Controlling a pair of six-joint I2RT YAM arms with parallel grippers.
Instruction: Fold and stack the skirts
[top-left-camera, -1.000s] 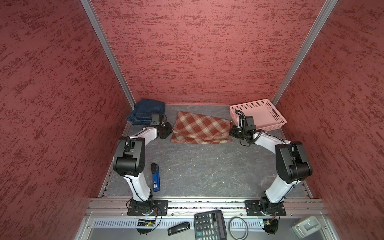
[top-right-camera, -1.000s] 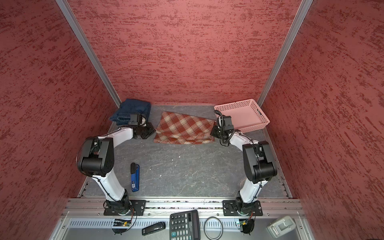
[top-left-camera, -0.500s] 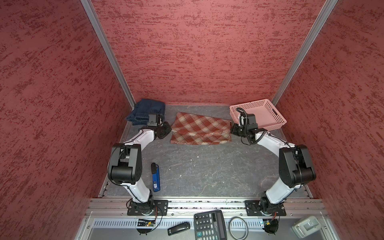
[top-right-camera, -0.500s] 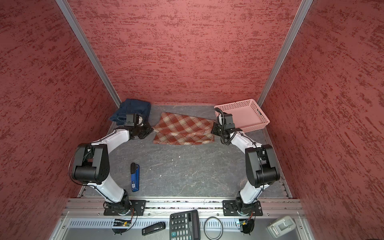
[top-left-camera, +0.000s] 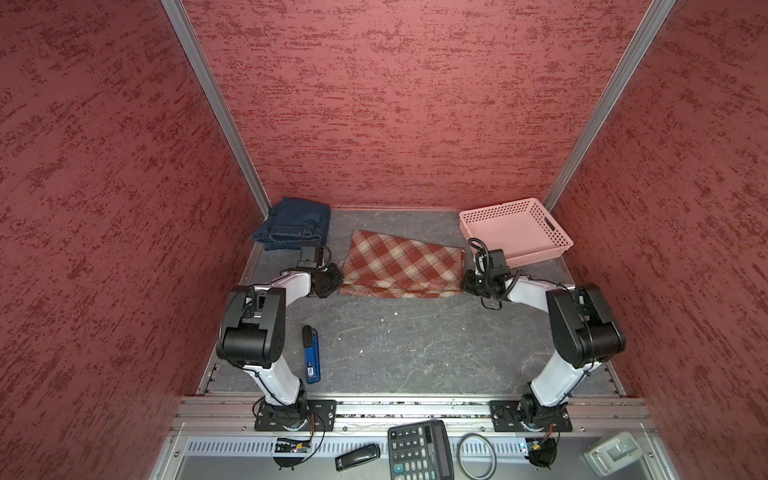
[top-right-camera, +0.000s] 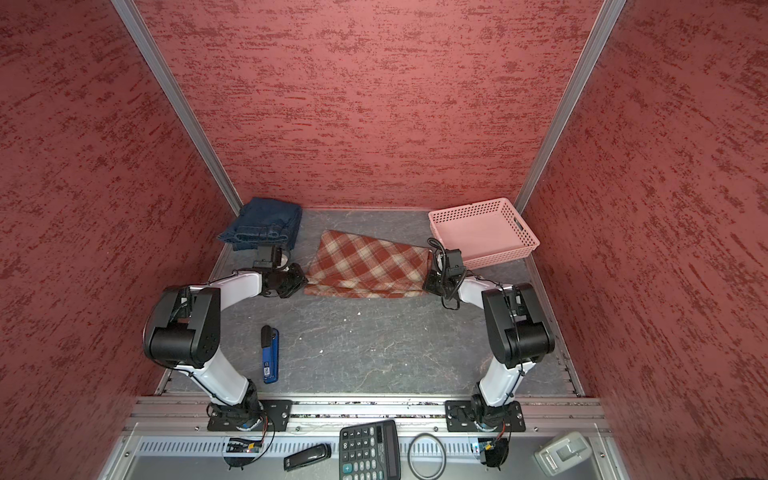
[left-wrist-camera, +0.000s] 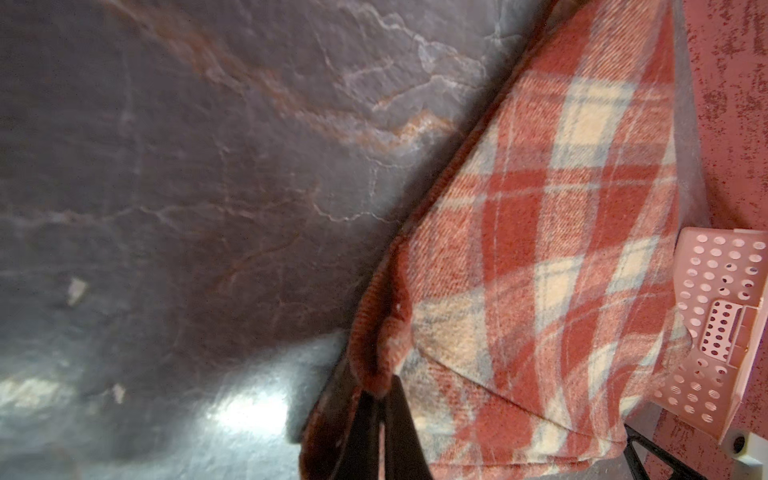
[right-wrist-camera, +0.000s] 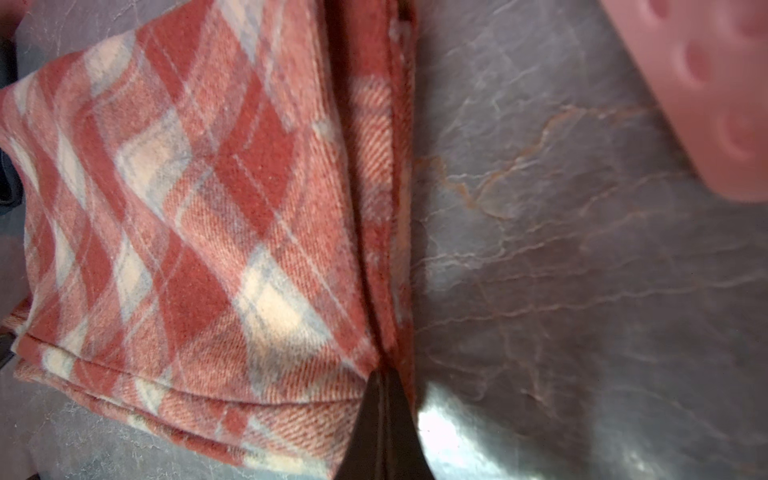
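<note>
Rust-red and cream plaid skirt (top-left-camera: 401, 266): folded flat in layers, lying mid-back on the worktop (top-left-camera: 415, 340). Dark blue denim skirts (top-left-camera: 295, 224): folded pile in back left corner, apart from it.

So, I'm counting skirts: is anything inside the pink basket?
Nothing shows inside the pink basket in both top views: its bare floor is visible. Only a strip behind its near wall is hidden. The plaid skirt and denim pile lie outside it.

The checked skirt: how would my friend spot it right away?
Look at the far end of the grey table. Between the folded blue denim and the pink basket lies the checked skirt, the only rust-red and cream cloth there.
</note>
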